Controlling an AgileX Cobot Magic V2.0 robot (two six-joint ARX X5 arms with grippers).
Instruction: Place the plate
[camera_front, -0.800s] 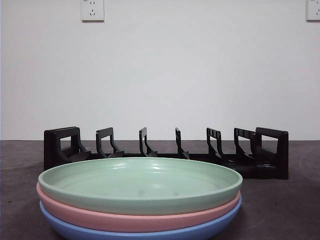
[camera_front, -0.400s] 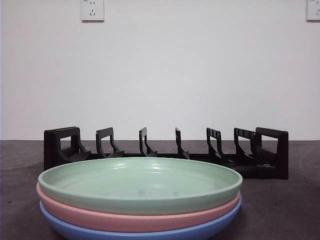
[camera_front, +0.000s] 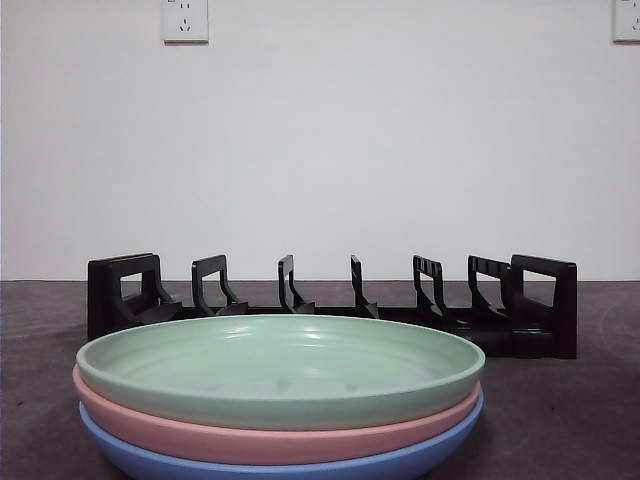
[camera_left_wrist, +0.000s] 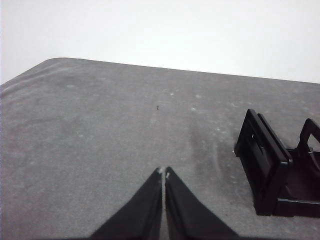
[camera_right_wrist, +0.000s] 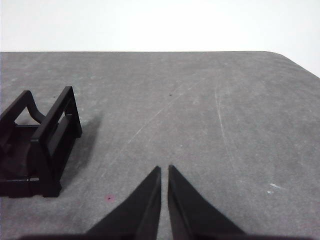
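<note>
A stack of three plates sits close in the front view: a green plate (camera_front: 280, 368) on top, a pink plate (camera_front: 270, 436) under it, a blue plate (camera_front: 290, 464) at the bottom. Behind them stands an empty black plate rack (camera_front: 330, 305) with several upright dividers. The rack's end shows in the left wrist view (camera_left_wrist: 275, 170) and the right wrist view (camera_right_wrist: 42, 145). My left gripper (camera_left_wrist: 163, 172) is shut and empty above bare table beside one rack end. My right gripper (camera_right_wrist: 164, 170) is shut and empty beside the other end. Neither arm shows in the front view.
The grey table top (camera_left_wrist: 100, 130) reaches to a rounded corner in each wrist view. A white wall (camera_front: 320, 150) with two power sockets (camera_front: 185, 20) stands behind the rack.
</note>
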